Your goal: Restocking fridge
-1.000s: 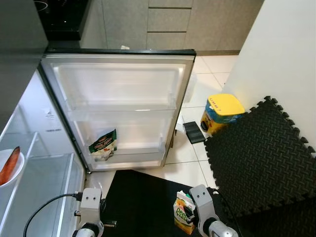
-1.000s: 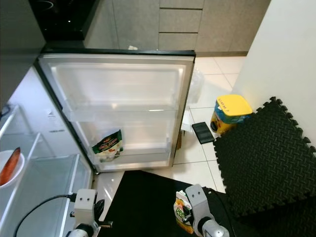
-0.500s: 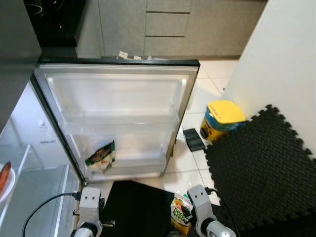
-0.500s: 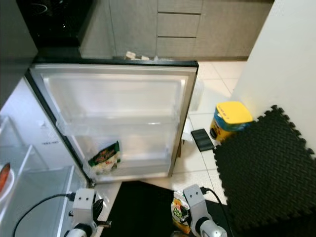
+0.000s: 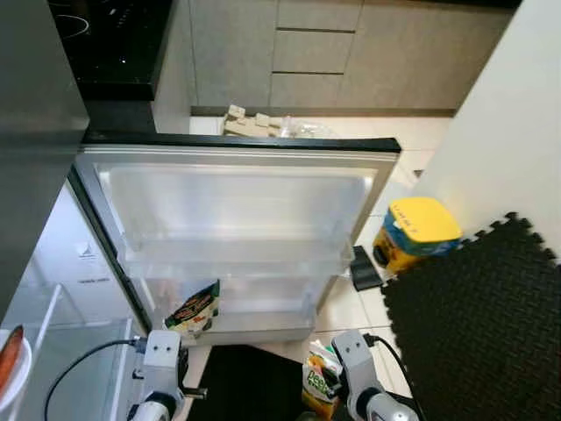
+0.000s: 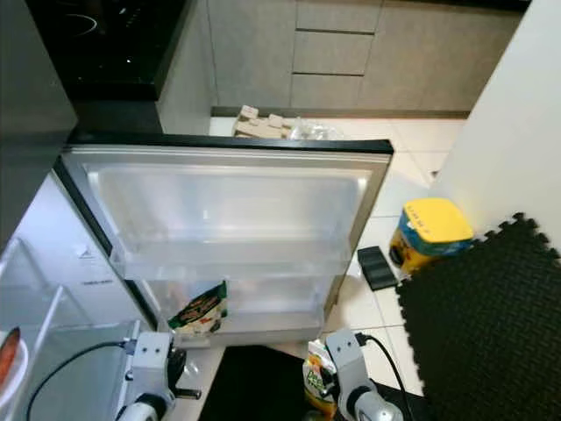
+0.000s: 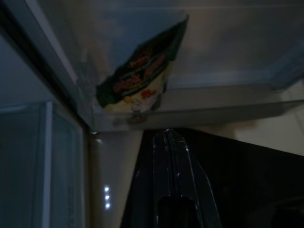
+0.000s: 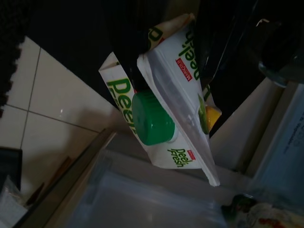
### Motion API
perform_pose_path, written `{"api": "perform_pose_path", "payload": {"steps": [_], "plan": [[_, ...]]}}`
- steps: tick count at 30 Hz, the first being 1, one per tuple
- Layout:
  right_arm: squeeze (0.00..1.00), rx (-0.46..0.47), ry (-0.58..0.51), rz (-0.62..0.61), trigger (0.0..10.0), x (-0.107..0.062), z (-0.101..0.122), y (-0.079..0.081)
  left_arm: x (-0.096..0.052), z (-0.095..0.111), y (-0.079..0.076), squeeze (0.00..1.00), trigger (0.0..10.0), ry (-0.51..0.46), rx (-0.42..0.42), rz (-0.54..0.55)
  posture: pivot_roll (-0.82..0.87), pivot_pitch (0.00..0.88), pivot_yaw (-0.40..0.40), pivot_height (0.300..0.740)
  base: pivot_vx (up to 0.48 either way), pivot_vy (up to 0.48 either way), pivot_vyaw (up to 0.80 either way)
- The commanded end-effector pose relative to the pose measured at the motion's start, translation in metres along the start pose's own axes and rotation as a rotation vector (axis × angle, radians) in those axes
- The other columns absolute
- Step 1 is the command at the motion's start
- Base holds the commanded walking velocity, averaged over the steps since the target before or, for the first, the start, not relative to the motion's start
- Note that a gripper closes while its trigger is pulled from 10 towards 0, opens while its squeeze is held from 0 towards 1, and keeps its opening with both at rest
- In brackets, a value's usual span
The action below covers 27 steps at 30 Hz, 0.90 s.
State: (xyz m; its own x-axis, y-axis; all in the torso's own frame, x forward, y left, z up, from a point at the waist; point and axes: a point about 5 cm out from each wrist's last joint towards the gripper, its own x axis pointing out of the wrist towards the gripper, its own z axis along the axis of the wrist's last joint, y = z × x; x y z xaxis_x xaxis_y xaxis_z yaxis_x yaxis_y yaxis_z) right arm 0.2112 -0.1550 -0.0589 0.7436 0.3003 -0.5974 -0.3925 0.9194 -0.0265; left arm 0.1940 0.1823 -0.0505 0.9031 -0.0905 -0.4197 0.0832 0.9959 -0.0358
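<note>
- My right gripper [image 6: 326, 382] sits low at the near edge, pinching a juice carton [image 6: 316, 384] with a green cap [image 8: 153, 118]; the carton is tilted, held just above the black floor mat [image 5: 254, 386].
- My left gripper [image 7: 170, 142] hangs low on my left, fingers pressed together with nothing between them; a black cable [image 5: 83, 364] loops off its wrist.
- Just ahead stands the open fridge door [image 5: 237, 228], its inner side facing me; a green-and-white bag [image 5: 195, 309] leans in the lowest door shelf, the upper shelf bare.
- To my left, glass fridge shelves [image 5: 70, 351]; a white bowl [image 5: 10, 373] with something orange-red in it peeks in at the edge.
- To my right, a dark foam mat [image 5: 482, 333]; beside it a yellow-lidded tub [image 5: 412, 235] and a flat black object [image 5: 365, 267] on the tiles.
- Farthest off, grey drawer fronts [image 5: 316, 53].
</note>
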Motion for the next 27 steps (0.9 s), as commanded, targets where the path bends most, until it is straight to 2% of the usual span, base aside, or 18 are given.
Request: {"api": "perform_pose_path", "payload": {"steps": [1,10,17,19,21,27], "plan": [[0.0,-0.002,-0.002,-0.017,10.0,-0.002,-0.001,-0.005,-0.003,-0.004,-0.002,0.0,10.0,0.004,0.001,-0.002,-0.06,0.094,-0.052,0.729,0.0,0.0,0.0],[0.0,0.004,-0.011,-0.02,10.0,-0.002,0.0,-0.004,-0.002,-0.002,-0.005,0.0,10.0,-0.008,0.028,-0.019,-0.07,0.107,-0.05,0.729,0.0,0.0,0.0],[0.0,-0.005,-0.062,-0.003,10.0,0.001,0.009,-0.003,-0.002,-0.002,-0.006,0.0,10.0,-0.014,0.023,-0.021,-0.06,0.113,-0.05,0.729,0.0,-0.467,0.0],[0.0,-0.004,-0.079,0.0,10.0,0.002,0.012,-0.004,-0.002,-0.003,-0.005,0.0,10.0,-0.002,-0.034,-0.005,-0.06,0.116,-0.051,0.729,0.0,0.0,0.0],[0.0,-0.003,-0.083,0.001,10.0,0.002,0.013,-0.004,-0.002,-0.004,-0.004,0.0,10.0,0.001,-0.05,-0.001,-0.06,0.116,-0.051,0.729,0.0,0.0,0.0],[0.0,0.04,-0.145,0.064,10.0,0.006,0.026,0.002,-0.004,-0.003,-0.005,0.0,10.0,-0.014,-0.005,-0.009,-0.06,0.121,-0.051,0.729,0.0,0.0,0.0]]}}
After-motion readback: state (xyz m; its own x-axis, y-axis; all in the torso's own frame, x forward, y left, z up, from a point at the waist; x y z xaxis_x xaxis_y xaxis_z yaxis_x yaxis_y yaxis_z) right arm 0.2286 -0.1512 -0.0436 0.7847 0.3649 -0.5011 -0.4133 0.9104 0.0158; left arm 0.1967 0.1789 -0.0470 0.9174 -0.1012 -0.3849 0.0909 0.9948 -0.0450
